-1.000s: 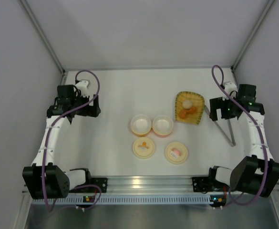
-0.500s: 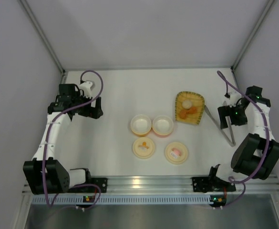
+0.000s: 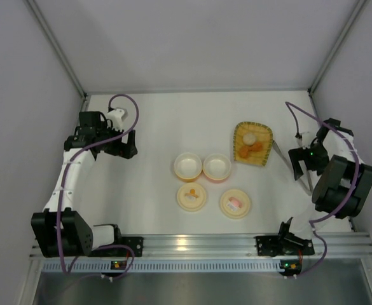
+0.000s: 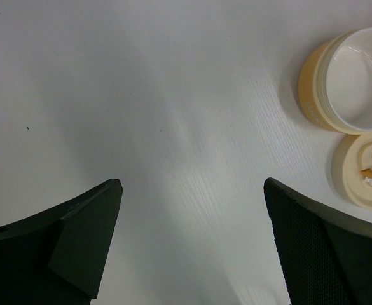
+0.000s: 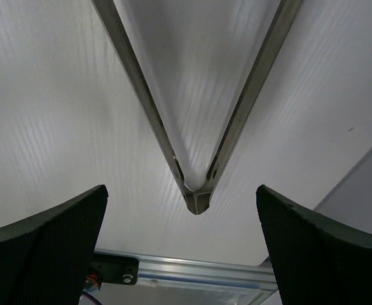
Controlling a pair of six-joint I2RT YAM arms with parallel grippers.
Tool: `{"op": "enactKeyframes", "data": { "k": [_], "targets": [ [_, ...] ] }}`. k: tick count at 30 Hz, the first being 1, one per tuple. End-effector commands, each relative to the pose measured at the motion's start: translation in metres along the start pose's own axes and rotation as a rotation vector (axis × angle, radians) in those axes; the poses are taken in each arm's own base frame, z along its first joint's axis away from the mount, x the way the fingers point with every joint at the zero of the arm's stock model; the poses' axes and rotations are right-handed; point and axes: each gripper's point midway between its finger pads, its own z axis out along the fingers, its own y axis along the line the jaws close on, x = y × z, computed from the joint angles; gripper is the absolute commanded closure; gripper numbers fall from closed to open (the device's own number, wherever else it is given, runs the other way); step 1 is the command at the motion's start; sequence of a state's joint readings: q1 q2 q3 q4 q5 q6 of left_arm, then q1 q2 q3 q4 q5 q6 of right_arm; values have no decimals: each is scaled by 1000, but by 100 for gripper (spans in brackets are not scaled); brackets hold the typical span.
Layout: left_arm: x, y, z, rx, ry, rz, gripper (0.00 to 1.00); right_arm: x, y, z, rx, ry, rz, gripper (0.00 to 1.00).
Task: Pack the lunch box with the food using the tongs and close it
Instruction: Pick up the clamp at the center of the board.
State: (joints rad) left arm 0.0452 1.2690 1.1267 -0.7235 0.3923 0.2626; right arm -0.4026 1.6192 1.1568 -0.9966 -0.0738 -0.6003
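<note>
The tongs point(image 3: 286, 160) lie on the table right of the yellow tray, their joined end point(image 5: 197, 200) toward the near edge. My right gripper point(image 3: 299, 169) hangs open over them; in the right wrist view the joint sits between and just beyond the right gripper point(image 5: 180, 189) with nothing held. The food, a whitish ball point(image 3: 250, 137) and orange chunks point(image 3: 248, 151), rests on the tray. The lunch box stands mid-table: a cream-yellow tub point(image 3: 187, 166) point(image 4: 348, 79) and a pink tub point(image 3: 215, 168), both empty. My left gripper point(image 3: 121, 149) point(image 4: 191, 190) is open over bare table at far left.
Two round cream lids point(image 3: 191, 196) point(image 3: 235, 203) lie in front of the tubs; one lid point(image 4: 364, 168) shows in the left wrist view. The flat yellow tray point(image 3: 262, 159) sits back right. The metal rail point(image 5: 205, 273) runs along the near edge, and grey walls enclose three sides.
My right arm has folded back and turned its wrist, bringing the open gripper over the tongs' near half. The left arm shifted only slightly. Nothing on the table moved.
</note>
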Motion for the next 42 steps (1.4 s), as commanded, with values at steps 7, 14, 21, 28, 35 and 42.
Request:
{"op": "enactKeyframes", "data": {
  "k": [7,14,21,28,35,42],
  "targets": [
    [-13,6,3,-5,-22,30,2,-8,-23,33,43,27,15,1],
    [-9,9,11,-4,-5,21,2,-38,-29,39,71,-82,43,1],
    [-7,11,16,-5,3,12,2,-61,-21,51,-6,-162,31,1],
    [-9,13,19,-9,-1,13,2,-70,-25,68,1,-186,19,1],
    [-8,14,24,-3,5,2,2,-79,-25,81,-18,-162,7,1],
    [-6,14,27,2,13,-5,2,-84,-21,87,-43,-161,9,8]
  ]
}}
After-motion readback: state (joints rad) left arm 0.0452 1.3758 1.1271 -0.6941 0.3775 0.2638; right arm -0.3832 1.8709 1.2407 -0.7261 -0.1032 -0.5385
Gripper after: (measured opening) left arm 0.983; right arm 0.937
